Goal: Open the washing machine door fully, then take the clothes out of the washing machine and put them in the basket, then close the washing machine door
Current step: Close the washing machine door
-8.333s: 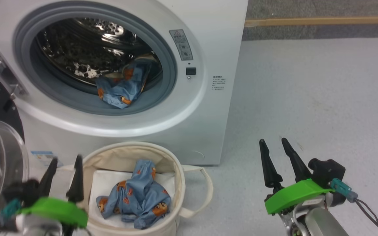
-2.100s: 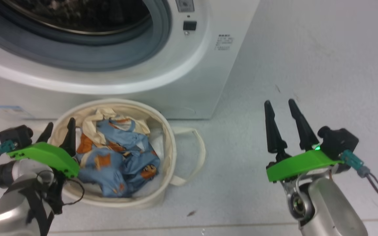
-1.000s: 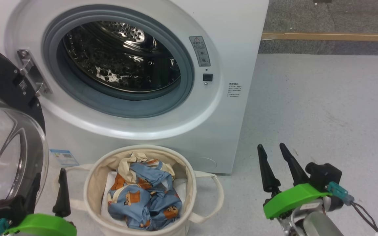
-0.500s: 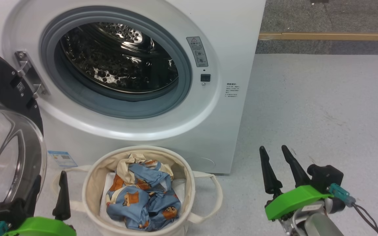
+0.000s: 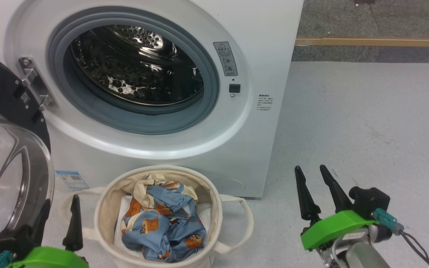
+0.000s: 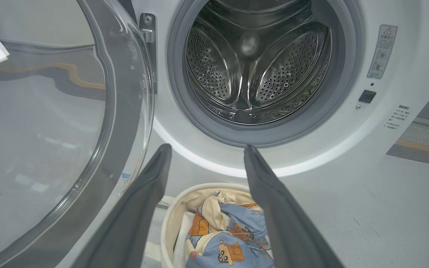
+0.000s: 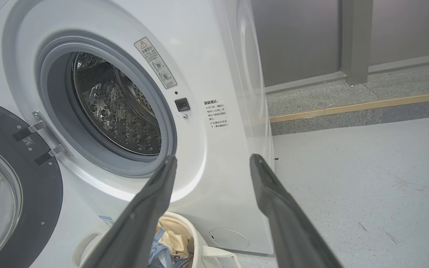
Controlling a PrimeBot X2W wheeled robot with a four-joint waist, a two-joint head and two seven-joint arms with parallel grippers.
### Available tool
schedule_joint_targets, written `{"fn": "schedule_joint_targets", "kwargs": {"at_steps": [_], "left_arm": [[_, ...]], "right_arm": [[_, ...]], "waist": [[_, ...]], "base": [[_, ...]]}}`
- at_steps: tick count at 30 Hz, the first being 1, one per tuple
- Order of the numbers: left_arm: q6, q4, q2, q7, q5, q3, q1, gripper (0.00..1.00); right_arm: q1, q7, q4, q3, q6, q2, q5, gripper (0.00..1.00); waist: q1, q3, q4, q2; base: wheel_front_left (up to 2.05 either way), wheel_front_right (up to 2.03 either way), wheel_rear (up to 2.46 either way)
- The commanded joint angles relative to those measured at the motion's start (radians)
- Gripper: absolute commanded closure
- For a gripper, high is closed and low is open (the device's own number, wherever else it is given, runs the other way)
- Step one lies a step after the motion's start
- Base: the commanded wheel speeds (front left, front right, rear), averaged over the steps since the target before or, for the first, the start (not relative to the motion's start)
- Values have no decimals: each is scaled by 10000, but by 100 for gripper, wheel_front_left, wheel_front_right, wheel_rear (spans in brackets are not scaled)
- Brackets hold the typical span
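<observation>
The white washing machine (image 5: 259, 44) stands with its steel drum (image 5: 136, 63) bare of laundry. Its black-rimmed glass door (image 5: 9, 167) hangs swung out at the left, also seen in the left wrist view as door (image 6: 50, 130). Blue bear-print clothes (image 5: 162, 227) lie piled in the cream basket (image 5: 104, 208) on the floor in front of the washer. My left gripper (image 5: 61, 210) hovers open and empty just left of the basket, beside the door glass. My right gripper (image 5: 311, 173) is open and empty over bare floor to the right.
Grey floor (image 5: 367, 119) stretches right of the washer to a yellow strip (image 5: 371, 41) along a darker band. The basket's loop handles (image 5: 246, 219) stick out at both sides. The door hinge (image 5: 35, 85) sits on the washer's left rim.
Between two seconds and one second ago the head camera tilted up, bringing the empty drum into view. Since then the scene and both open grippers have barely shifted.
</observation>
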Motion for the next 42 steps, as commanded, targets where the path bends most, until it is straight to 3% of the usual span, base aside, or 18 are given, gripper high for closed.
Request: {"fn": "schedule_joint_targets", "kwargs": {"at_steps": [1,24,42], "left_arm": [[30,-310,390,-31,68,369,-508,0],[59,-332,440,-29,29,156,-397,0],[257,-213,491,-129,-40,249,-257,0]], "right_arm": [[-115,-122,-305,188,8,33,-14,0],[-115,-122,-217,223,8,37,-13,0],[-127,-122,-149,283,8,0,-63,0]], "waist": [[0,-12,5,-1],[0,-77,57,-1],[0,-58,154,-1]], "base": [[0,0,0],[-16,15,1],[-190,180,10]]}}
